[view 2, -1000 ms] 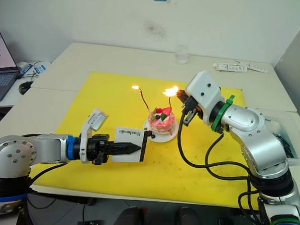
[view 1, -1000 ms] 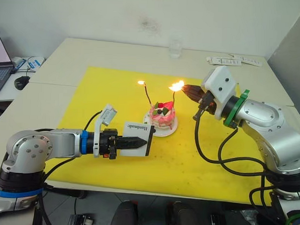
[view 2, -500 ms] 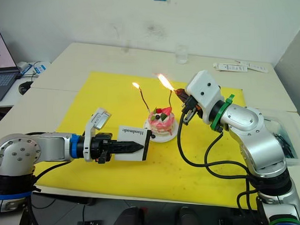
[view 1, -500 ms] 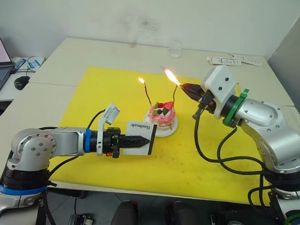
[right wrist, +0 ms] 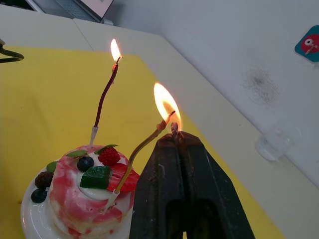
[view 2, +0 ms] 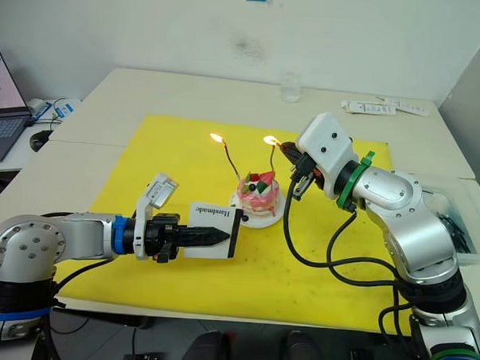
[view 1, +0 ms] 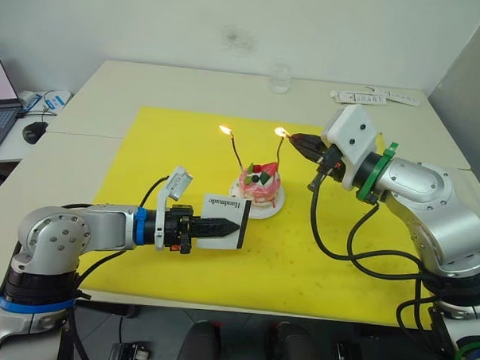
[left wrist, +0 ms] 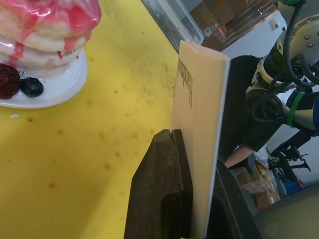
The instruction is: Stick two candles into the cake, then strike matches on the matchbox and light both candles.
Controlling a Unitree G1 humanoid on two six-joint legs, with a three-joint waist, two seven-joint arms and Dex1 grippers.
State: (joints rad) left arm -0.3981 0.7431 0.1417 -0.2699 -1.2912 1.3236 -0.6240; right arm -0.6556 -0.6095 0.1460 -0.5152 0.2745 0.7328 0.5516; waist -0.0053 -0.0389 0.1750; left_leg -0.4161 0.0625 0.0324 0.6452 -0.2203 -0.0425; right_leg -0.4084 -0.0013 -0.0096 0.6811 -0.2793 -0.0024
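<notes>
A: Where is the cake (view 1: 260, 186) kept?

B: It is set on a small white plate (view 1: 270, 209) in the middle of the yellow mat (view 1: 316, 263) on the table (view 1: 109, 86). Two candles are stuck in its top, the left candle (view 1: 236, 150) and the right candle (view 1: 278, 153). Both are lit.

A: Which way are the candles pointed?

B: Up, with the flames at the top. The long thin sticks are a bit wavy, and the right one is leaned toward the right claw (view 1: 293, 140).

A: Why is that claw held there?

B: It is closed on a short match (right wrist: 174, 129), kept right at the right candle's wick so the flame can be passed on.

A: And the left claw (view 1: 228, 225)?

B: It is closed on the matchbox (view 1: 226, 216), which is held up on its edge, just in front of the plate. It is probably kept out there so a match can be struck on its side.
</notes>
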